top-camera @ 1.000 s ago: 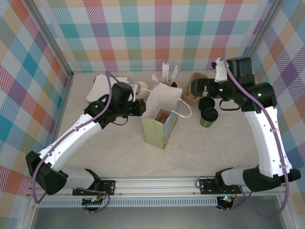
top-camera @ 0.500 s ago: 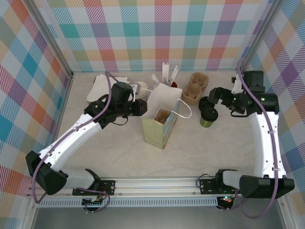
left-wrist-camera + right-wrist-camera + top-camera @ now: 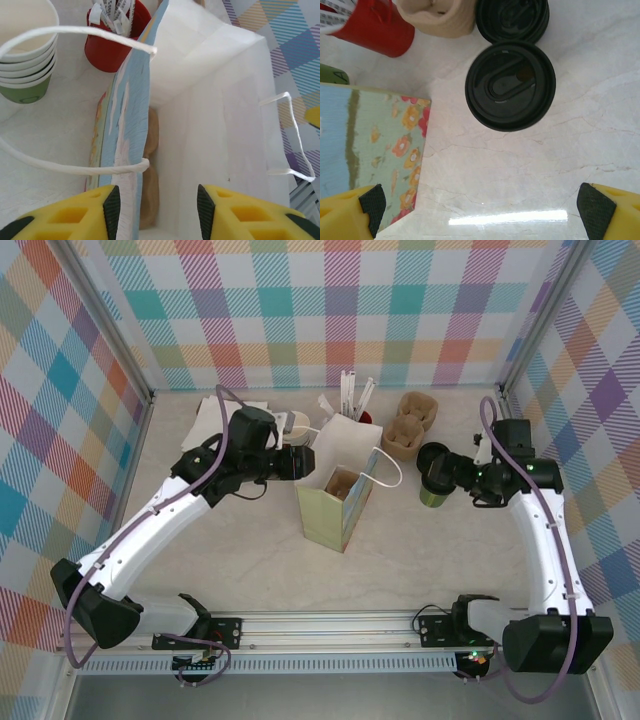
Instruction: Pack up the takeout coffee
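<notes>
both wrist views: right end effector (image 3: 482, 205) spread near takeout coffee (image 3: 510, 85); left end effector (image 3: 158, 207) parted astride bag (image 3: 210, 100) wall.

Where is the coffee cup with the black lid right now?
From above, the coffee cup stands on the right of the table, right of the flowered paper bag, with a spare black lid just behind it.

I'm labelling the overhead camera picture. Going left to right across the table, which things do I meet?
White napkins → paper bag → brown cardboard cup holders → takeout coffee. The red cup and the loose black lid overlap these, so I left them out.
</notes>
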Motion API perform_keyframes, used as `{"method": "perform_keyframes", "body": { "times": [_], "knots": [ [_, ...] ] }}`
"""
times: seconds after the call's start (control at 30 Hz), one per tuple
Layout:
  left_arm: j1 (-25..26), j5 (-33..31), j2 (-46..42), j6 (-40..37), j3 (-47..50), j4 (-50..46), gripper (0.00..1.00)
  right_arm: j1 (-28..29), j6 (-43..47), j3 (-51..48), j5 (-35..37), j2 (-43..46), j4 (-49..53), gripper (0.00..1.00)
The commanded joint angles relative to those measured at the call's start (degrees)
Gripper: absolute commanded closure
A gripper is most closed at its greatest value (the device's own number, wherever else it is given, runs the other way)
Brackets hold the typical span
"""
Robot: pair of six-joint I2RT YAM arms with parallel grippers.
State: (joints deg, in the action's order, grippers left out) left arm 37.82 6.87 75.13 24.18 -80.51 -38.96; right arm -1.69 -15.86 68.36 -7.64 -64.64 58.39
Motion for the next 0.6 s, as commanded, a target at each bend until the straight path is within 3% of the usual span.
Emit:
{"method": "perform_keyframes", "body": {
  "times": [0.0, 0.3, 0.57],
  "knots": [
    [0.7, 0.6, -1.5, -1.5, -3.4, -2.3, 0.49, -0.3, -0.7, -1.8, -1.3, 1.3, -2.4, 0.0],
    [0.6, -3.2, -1.3, -6.8, -10.0, -8.5, 0.38, -0.3, -0.4, -3.4, -1.4, 1.5, -2.5, 0.0],
    [0.5, -3.0, 6.6, -14.2, -22.5, -15.4, 0.34, -0.2, -0.2, -4.2, -2.0, 2.0, -2.4, 0.0]
  ]
}}
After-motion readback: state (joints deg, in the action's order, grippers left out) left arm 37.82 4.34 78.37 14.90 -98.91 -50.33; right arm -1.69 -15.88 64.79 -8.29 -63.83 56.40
